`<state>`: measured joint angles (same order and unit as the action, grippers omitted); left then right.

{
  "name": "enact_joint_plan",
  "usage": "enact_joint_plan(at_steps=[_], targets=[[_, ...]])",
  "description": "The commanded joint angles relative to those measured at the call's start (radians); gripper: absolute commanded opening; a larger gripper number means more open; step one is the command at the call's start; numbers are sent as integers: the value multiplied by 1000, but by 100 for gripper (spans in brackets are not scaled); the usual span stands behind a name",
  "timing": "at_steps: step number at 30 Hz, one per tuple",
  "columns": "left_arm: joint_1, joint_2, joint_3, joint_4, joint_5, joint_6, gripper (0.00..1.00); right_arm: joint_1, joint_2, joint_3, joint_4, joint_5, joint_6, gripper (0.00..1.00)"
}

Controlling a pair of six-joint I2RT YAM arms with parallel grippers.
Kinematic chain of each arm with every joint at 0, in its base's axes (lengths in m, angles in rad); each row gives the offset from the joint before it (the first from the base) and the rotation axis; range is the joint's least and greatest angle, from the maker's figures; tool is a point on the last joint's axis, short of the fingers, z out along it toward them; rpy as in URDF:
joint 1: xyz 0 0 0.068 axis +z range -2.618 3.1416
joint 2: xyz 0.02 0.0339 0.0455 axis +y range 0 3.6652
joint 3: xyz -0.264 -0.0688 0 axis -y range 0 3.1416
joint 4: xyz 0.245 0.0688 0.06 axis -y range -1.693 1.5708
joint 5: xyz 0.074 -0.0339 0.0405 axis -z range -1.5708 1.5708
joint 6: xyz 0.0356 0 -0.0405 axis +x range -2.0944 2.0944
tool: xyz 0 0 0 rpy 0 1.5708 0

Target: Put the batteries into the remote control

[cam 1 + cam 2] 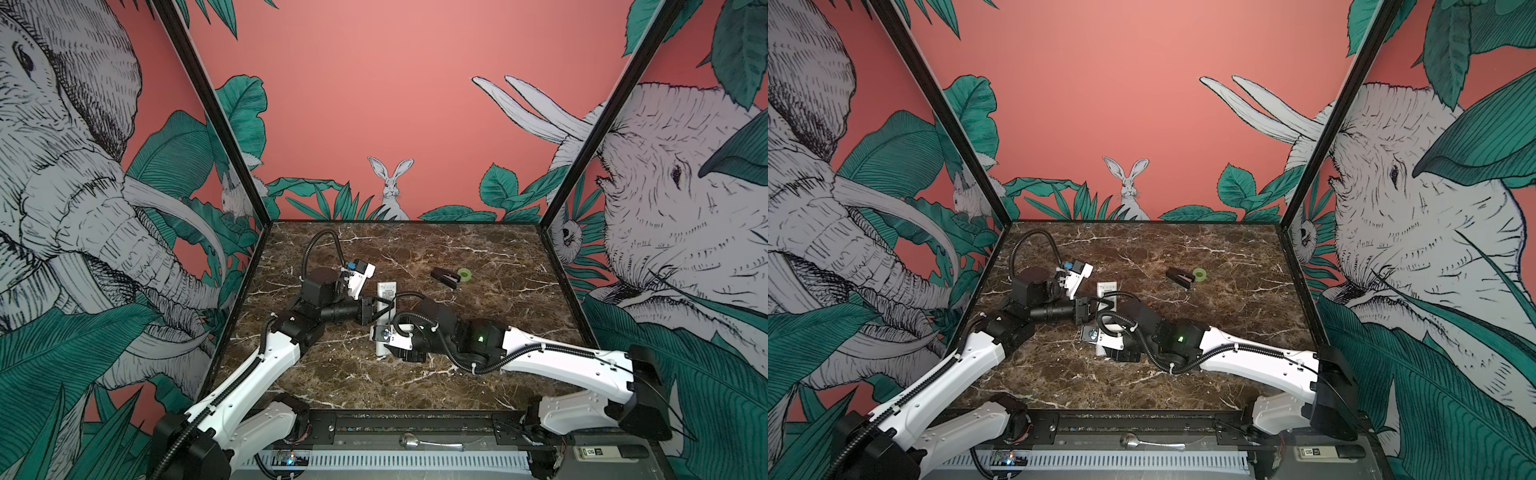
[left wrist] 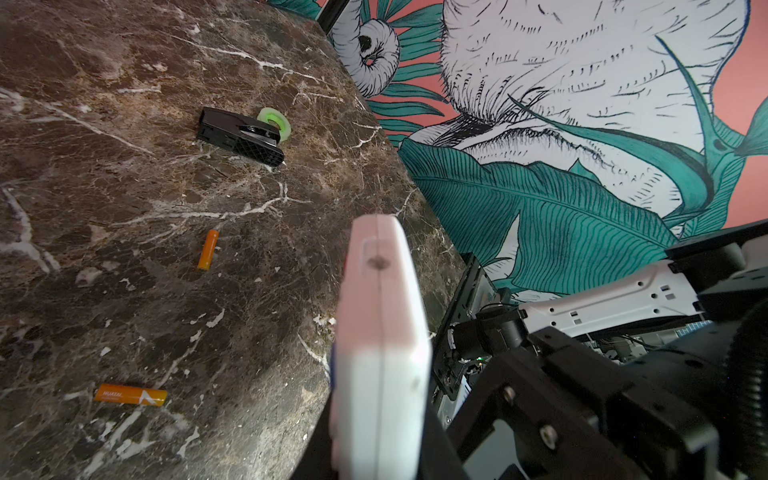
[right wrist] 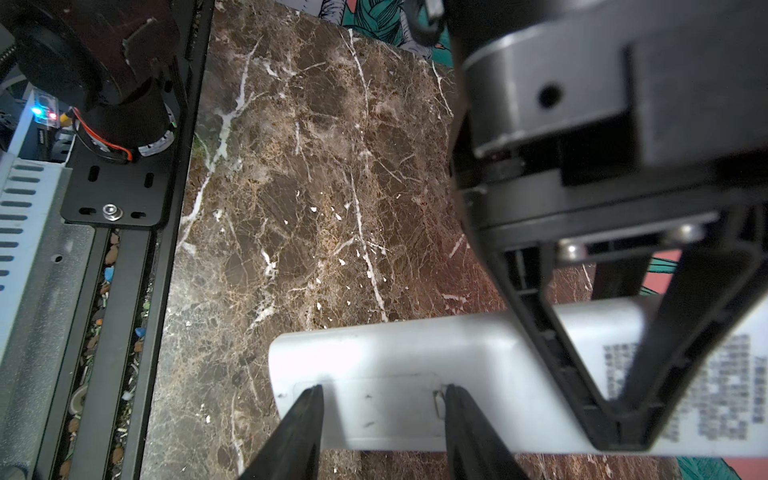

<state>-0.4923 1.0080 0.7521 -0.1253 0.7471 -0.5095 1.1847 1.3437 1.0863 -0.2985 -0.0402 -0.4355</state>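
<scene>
Status: early, nothing loaded yet.

- Both batteries are loose on the worktop [image 2: 62,174], lying flat: one [image 2: 208,249] nearer the black clip-like thing [image 2: 241,135] and green tape roll [image 2: 274,120], the other [image 2: 131,394] well apart from it. Their long axes sit roughly crosswise to each other. Neither touches the remote control. The right arm hides them in both top views.
- The remote control [image 1: 387,291] is mid-worktop, in the left gripper [image 1: 380,311]. Its jaws are clamped on the body nearer the far end, coming in from the side. From the wrist views it looks held well clear of the worktop, but I can't be sure.
- Orientation: the long axis runs near-to-far in both top views, far end [image 1: 1106,289] toward the rabbit wall. The plain back with the printed label faces up. Bits of coloured button on the side facing the worktop suggest it's face down.
- The battery cover is at the near end. Its outline on the white back [image 3: 395,353] looks flush, so I'd call it closed.
- Right gripper [image 3: 380,401]: jaws partly apart, holding nothing. The tips rest on the back at either end of the cover outline, one beside the small latch notch. Looks like it's working on getting the cover off.

Left to do: open the cover, pick up and seat each battery, refit the cover. That's nearly all of it.

Seen edge-on [image 2: 378,353], the remote is thin, so there's not much for the left jaws to bite on.
</scene>
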Motion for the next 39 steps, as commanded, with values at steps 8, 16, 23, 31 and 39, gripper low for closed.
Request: enact_joint_plan(at_steps=[8, 16, 23, 31, 39], targets=[[-3, -13, 12, 93, 7, -15, 0, 16, 9, 7, -70, -113, -8, 38], [-3, -11, 9, 82, -4, -4, 0, 17, 0, 9, -77, -120, -10, 32], [-3, -13, 12, 67, -10, 5, 0, 17, -9, 9, -79, -124, -11, 27], [-2, -10, 11, 62, -12, 10, 0, 16, -9, 10, -76, -133, -6, 23], [-3, -7, 11, 56, -16, 18, 0, 18, -18, 13, -81, -133, -9, 21]])
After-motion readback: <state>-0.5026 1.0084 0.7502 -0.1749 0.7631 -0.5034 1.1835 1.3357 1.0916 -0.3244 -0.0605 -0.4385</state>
